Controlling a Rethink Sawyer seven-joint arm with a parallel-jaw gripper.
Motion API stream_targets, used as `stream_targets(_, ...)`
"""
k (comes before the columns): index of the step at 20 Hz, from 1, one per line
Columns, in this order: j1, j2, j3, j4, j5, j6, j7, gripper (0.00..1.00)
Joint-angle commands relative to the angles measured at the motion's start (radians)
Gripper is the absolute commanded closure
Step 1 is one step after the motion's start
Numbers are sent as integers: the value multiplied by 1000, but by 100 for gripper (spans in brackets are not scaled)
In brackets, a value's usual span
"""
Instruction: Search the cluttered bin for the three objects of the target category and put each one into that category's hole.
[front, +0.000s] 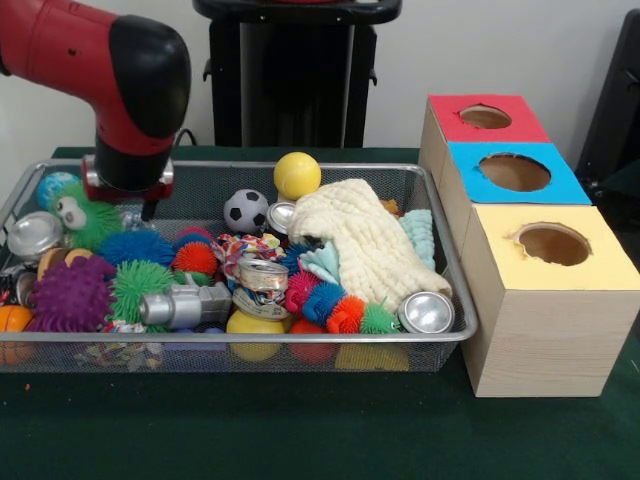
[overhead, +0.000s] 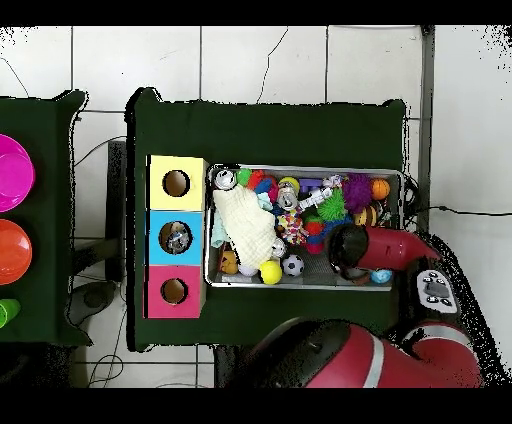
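Note:
A wire mesh bin holds a jumble of toys. Silver cans lie among them: one at the front right, one at the far left, a crushed one in the middle. There are also spiky balls, purple and green, a yellow ball, a soccer ball and a cream cloth. My gripper hangs low over the bin's left end, beside a green plush toy. The wrist hides it from above.
Beside the bin stand three joined boxes, each with a round hole on top: red, blue and yellow. Something grey shows inside the blue hole from above. Pink and orange plates sit on a separate table.

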Motion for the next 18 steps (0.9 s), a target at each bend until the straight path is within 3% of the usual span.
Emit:
stream_targets(1, -139, 91, 186, 162, -5, -448, 159, 0)
stream_targets(7, -250, 44, 309, 253, -21, -537, 102, 0)
stream_targets(14, -267, 64, 316, 257, -33, -592, 139, 0)
stream_targets(18, -240, 75, 283, 238, -30, -595, 154, 0)
